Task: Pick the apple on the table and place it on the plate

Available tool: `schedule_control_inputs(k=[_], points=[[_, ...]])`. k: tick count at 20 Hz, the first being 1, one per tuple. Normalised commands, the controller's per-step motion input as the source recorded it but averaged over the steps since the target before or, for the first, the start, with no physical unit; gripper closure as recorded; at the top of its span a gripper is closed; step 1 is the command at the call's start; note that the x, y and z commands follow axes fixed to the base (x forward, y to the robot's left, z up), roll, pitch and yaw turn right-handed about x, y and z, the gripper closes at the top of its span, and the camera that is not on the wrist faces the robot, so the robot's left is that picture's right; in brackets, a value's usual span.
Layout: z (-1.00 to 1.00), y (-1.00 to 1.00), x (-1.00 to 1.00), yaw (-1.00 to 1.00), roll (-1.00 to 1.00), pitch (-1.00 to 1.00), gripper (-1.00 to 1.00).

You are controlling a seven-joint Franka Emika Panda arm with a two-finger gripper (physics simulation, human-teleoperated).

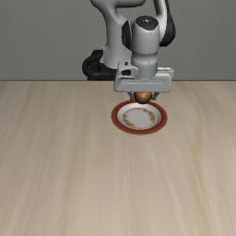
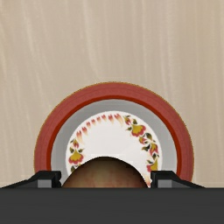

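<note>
A brownish-red apple (image 1: pixel 144 97) sits between my fingers, and my gripper (image 1: pixel 144 98) is shut on it from both sides. In the wrist view the apple (image 2: pixel 106 172) bulges up between the two dark fingertips (image 2: pixel 45 181), directly over the plate (image 2: pixel 61 131). The plate (image 1: pixel 123 121) has a red rim and a white centre with small flower patterns. It lies on the wooden table, and the held apple hangs just above its far edge in the exterior view.
The light wooden table (image 1: pixel 55 175) stretches wide around the plate on every side. The robot's dark base (image 1: pixel 96 66) stands at the table's far edge behind the plate.
</note>
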Motion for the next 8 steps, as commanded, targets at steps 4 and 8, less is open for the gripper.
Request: schedule_control_inputs(k=[4,8], points=[[0.0,0.0,0.0,0.0,0.0,0.0,-1.0],[0.0,0.0,0.0,0.0,0.0,0.0,-1.0]])
